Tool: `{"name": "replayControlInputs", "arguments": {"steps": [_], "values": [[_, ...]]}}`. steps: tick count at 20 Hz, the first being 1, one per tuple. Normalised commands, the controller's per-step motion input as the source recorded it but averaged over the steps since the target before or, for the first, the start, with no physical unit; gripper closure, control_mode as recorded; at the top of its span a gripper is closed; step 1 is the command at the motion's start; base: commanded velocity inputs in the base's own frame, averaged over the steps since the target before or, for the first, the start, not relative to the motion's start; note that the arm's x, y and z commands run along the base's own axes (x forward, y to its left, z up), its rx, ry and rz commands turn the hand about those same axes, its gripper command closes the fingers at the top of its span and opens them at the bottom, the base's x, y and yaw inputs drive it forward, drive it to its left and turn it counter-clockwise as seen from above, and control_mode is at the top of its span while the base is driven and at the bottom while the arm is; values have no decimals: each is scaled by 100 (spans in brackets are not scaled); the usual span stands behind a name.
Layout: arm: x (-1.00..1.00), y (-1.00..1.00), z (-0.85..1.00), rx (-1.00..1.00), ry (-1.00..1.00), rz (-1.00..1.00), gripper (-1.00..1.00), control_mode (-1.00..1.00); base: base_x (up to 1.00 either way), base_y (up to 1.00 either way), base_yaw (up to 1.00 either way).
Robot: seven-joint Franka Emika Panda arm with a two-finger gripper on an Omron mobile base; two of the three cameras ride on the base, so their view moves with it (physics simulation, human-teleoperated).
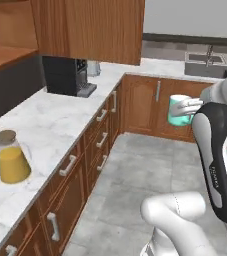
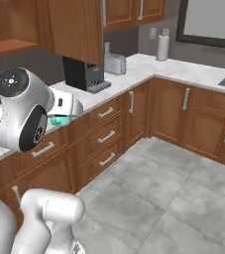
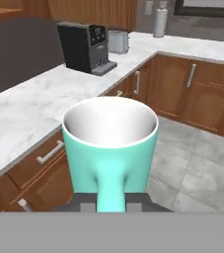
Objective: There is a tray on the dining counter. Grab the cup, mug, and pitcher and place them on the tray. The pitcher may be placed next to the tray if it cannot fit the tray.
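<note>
Fingers (image 3: 111,197) closed on the handle of the mug (image 3: 109,143), holding it upright in the air over the floor (image 1: 135,190), off the desk (image 1: 45,130). Hand view looks straight into its pale, empty inside; handle faces the camera.

Left base view: mug (image 1: 179,111) shows as a teal cylinder beside the white forearm, in front of the corner cabinets. Right base view: gripper's hand hides most of it, just a teal sliver (image 2: 60,120) below the wrist.

Pitcher (image 1: 11,157) shows whole in the left base view: on the marble desk, near left, cork lid on, orange liquid inside, well apart from the mug.

Farther along the same desk: black coffee machine (image 3: 85,47), then toaster (image 2: 115,63), paper towel roll (image 2: 162,47). Sink (image 1: 207,65) far right.
</note>
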Motion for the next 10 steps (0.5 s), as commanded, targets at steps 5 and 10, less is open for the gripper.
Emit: {"name": "replayControlInputs", "arguments": {"steps": [5,10], "values": [[0,0,0,0,0,0,100,100,0,-1,-98],[0,0,0,0,0,0,100,100,0,0,-96]]}}
